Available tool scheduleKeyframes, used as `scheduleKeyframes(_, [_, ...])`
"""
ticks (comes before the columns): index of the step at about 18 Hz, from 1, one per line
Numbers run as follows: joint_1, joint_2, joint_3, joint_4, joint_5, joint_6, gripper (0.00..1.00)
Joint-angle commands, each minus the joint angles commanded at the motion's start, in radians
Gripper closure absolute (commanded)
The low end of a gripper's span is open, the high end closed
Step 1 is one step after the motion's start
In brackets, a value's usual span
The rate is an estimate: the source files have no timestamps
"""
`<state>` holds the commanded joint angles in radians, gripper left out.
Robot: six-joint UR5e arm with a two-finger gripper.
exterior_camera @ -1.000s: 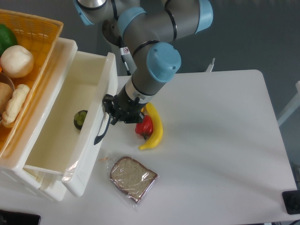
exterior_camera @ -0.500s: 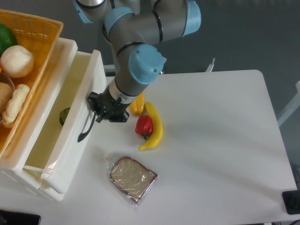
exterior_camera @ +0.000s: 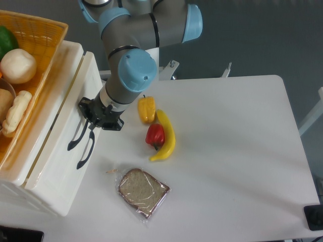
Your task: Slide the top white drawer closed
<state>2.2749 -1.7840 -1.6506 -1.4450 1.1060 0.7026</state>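
At the cabinet front, end effector (exterior_camera: 92,115) against top white drawer (exterior_camera: 68,118), finger spread indiscernible

Glossy plastic, matt table, woven wicker

The top white drawer (exterior_camera: 53,156) looks like smooth, shiny moulded plastic, its curved handle (exterior_camera: 75,138) a darker black plastic with a slight sheen. The gripper (exterior_camera: 96,115) is matt black, under an arm (exterior_camera: 128,70) of satin grey metal with glossy blue plastic caps. The table (exterior_camera: 232,151) is smooth, matt white. The basket (exterior_camera: 43,35) is rough orange wicker. The bread slice (exterior_camera: 142,191) sits in clear, crinkled, shiny film. The banana (exterior_camera: 169,136) and peppers (exterior_camera: 155,135) look waxy and smooth.
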Motion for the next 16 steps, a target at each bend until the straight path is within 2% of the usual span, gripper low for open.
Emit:
scheduleKeyframes(12, [-0.005,-0.009,0.014,0.006,0.003,0.002,0.98])
scheduleKeyframes(13, [0.003,-0.009,0.014,0.008,0.005,0.003,0.90])
scheduleKeyframes(16, [0.067,-0.009,0.035,0.012,0.009,0.008,0.55])
